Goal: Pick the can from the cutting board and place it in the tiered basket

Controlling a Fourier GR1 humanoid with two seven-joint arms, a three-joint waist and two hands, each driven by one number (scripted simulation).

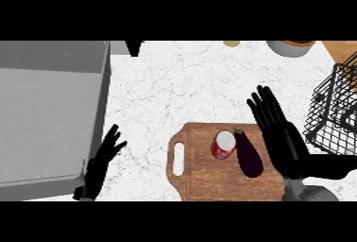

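Eggplant (250, 154) seemingly touching can (224, 144)

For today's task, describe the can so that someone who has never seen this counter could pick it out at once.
Start at the wooden cutting board near the front edge of the white marble counter. Two things lie on it, side by side: the can and, on its right, a dark purple eggplant. The can is the short red cylinder with a pale round top, unlike the long, dark eggplant.

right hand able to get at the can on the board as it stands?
Probably yes, but not straight in. The right hand is open above the cutting board's right edge, and the eggplant lies between it and the can, close against it. Coming from above or the can's far side looks free.
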